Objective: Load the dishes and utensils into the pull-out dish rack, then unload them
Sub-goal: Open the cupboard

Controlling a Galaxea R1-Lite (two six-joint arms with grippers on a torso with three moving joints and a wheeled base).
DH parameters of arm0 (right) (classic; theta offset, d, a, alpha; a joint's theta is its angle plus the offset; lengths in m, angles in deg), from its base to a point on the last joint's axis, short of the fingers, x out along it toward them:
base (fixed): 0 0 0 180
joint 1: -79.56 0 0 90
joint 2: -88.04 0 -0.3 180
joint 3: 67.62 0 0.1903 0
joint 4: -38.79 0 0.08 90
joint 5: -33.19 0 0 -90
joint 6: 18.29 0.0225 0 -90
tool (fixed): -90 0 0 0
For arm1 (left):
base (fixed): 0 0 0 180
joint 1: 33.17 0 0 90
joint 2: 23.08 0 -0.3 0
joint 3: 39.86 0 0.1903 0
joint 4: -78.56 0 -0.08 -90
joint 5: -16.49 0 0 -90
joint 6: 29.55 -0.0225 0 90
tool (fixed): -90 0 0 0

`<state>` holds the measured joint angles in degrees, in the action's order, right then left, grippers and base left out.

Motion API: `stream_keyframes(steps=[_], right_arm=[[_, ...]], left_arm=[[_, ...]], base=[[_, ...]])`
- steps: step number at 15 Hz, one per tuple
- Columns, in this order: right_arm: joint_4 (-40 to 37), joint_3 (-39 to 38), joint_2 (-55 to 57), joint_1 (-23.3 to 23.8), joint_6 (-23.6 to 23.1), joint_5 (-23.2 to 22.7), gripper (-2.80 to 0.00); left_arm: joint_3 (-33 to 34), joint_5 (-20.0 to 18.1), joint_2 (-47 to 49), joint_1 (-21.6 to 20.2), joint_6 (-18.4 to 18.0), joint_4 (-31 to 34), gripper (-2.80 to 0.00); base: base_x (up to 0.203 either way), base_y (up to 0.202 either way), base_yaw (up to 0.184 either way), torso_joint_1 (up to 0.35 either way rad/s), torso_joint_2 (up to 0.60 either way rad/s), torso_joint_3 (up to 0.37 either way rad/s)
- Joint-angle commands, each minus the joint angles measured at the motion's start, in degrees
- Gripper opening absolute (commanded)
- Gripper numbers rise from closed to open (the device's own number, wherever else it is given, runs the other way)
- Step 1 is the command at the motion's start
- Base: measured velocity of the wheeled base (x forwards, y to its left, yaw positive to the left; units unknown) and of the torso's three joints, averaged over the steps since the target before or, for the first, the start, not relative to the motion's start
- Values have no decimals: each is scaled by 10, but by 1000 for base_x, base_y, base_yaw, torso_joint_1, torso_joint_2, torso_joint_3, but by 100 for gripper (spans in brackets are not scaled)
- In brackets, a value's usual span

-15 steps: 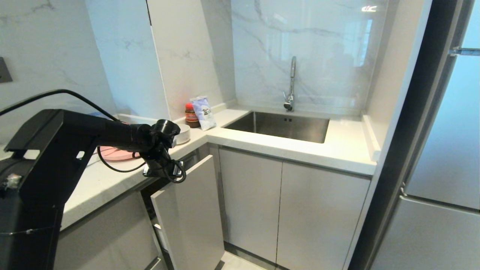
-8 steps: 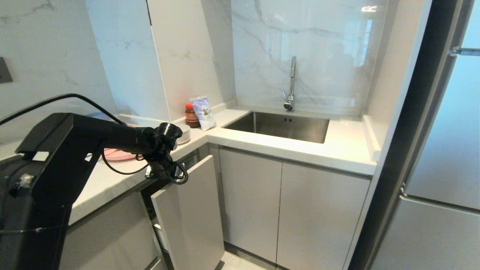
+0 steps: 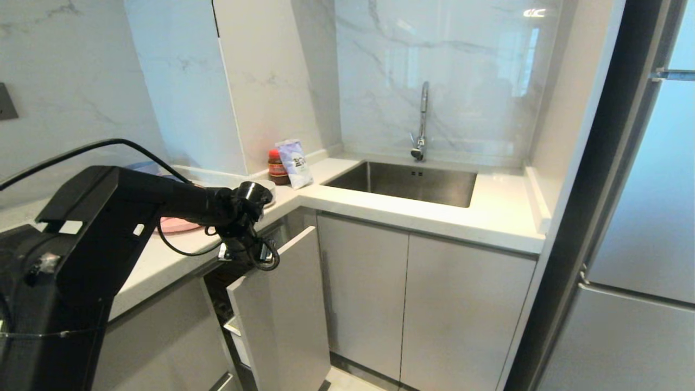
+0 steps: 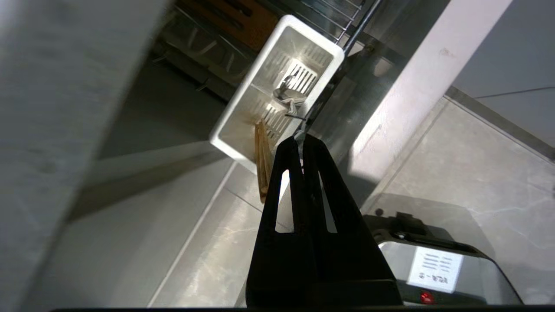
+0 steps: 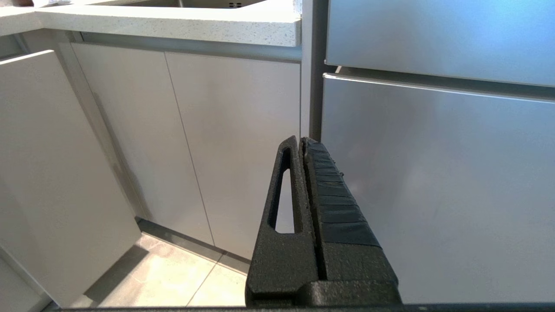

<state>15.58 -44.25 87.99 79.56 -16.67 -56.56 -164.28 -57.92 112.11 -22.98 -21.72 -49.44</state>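
The pull-out dish rack stands partly drawn out under the counter, its tall white front panel [image 3: 282,309] angled into the room. My left gripper [image 4: 301,138] hangs over the rack's white cutlery box [image 4: 243,108], shut on the thin handle of a silver fork [image 4: 288,97] whose head lies in the box. Wooden chopsticks [image 4: 261,164] lean in the same box. The rack's brown wooden strip [image 4: 234,17] shows beyond it. A pink plate [image 3: 176,225] lies on the counter behind my left arm [image 3: 179,198]. The off-white bowl [image 3: 267,190] peeks out past the wrist. My right gripper [image 5: 302,139] is shut and empty, parked low.
A steel sink [image 3: 404,182] with a tap sits in the white worktop [image 3: 488,217]. A red-capped jar [image 3: 277,167] and a pouch [image 3: 295,163] stand in the corner. Closed cabinet doors [image 3: 364,293] adjoin the rack, and a fridge [image 3: 640,244] stands on the right.
My left arm has shifted a little to the right and down over the rack. The rack's front panel has edged slightly to the right too. The right arm has not moved.
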Motion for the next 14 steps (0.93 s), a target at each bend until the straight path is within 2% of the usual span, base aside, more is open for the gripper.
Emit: stream_keyframes(steps=[1,5,10,14], right_arm=[[0,-1,-1,0,0,0,-280],[0,-1,-1,0,0,0,-280],[0,-1,-1,0,0,0,-280],[0,0,-1,0,0,0,-280]], left_arm=[[1,2,-5,7,6,0,-280],[1,-4,-16,30,21,31,-280],[26,-5,-25,59,23,31,-280],[27,-30,-28,80,38,53,-280]], base=[[0,0,0,0,0,0],[0,0,0,0,0,0],[0,0,0,0,0,0],[0,0,0,0,0,0]])
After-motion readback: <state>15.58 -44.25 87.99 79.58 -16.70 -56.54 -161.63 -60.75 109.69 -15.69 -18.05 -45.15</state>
